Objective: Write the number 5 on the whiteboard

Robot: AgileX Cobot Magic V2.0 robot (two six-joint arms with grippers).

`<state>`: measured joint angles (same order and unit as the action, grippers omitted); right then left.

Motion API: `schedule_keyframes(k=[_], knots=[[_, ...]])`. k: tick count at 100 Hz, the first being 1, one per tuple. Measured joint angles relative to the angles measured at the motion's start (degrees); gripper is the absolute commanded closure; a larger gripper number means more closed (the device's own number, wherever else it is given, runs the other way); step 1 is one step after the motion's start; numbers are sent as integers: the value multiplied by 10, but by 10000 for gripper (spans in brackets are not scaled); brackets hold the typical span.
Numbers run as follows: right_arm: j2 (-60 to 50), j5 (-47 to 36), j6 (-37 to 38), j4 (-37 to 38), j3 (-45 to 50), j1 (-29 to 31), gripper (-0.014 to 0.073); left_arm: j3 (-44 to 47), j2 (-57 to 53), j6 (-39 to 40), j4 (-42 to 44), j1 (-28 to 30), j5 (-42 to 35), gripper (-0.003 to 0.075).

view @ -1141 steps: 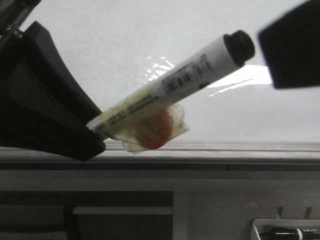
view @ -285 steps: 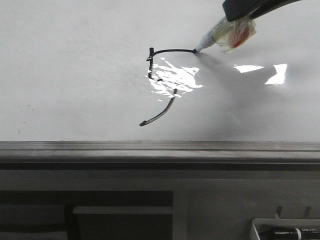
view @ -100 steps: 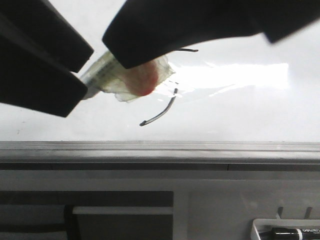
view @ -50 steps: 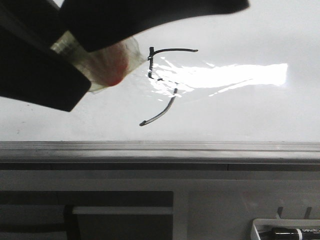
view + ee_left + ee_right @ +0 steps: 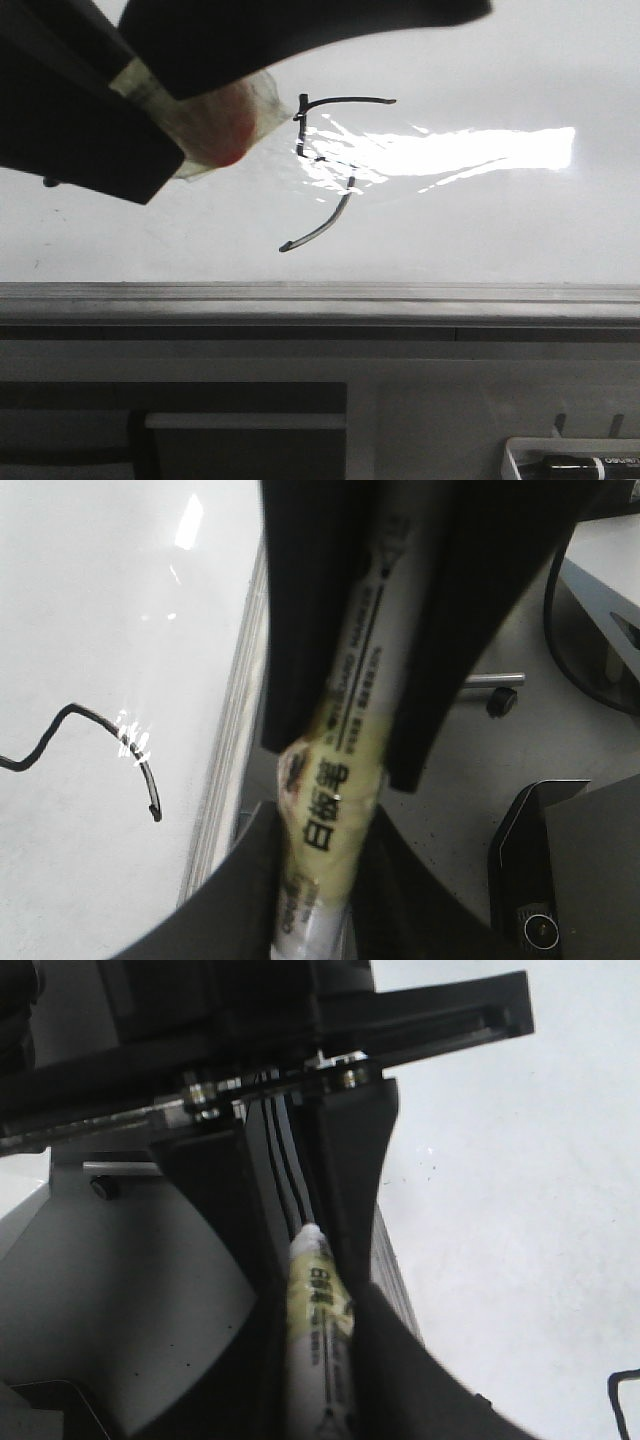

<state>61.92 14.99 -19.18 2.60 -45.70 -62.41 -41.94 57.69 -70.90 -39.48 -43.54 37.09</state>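
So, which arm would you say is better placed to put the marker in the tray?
Probably right: both jaws look closed on the marker, but the tray sits low on the robot's right.

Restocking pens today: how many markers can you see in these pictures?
2. One marker, wrapped in yellowish tape, is clamped between both grippers over the whiteboard. A second marker lies in a tray below the board, low on the right. Others may be hidden.
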Motion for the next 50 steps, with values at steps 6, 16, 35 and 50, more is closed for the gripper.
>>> schedule_keyframes(k=[6, 16, 35, 50], knots=[[0, 0, 0, 0, 0, 0, 662, 0, 0, -2, 1, 0, 2, 741], [0, 0, 0, -1, 0, 0, 662, -1, 0, -4, 2, 0, 1, 741], [0, 0, 0, -2, 0, 0, 454, -1, 0, -4, 3, 0, 1, 741], [-1, -2, 0, 0, 0, 0, 116, -1, 0, 8, -1, 0, 1, 741]])
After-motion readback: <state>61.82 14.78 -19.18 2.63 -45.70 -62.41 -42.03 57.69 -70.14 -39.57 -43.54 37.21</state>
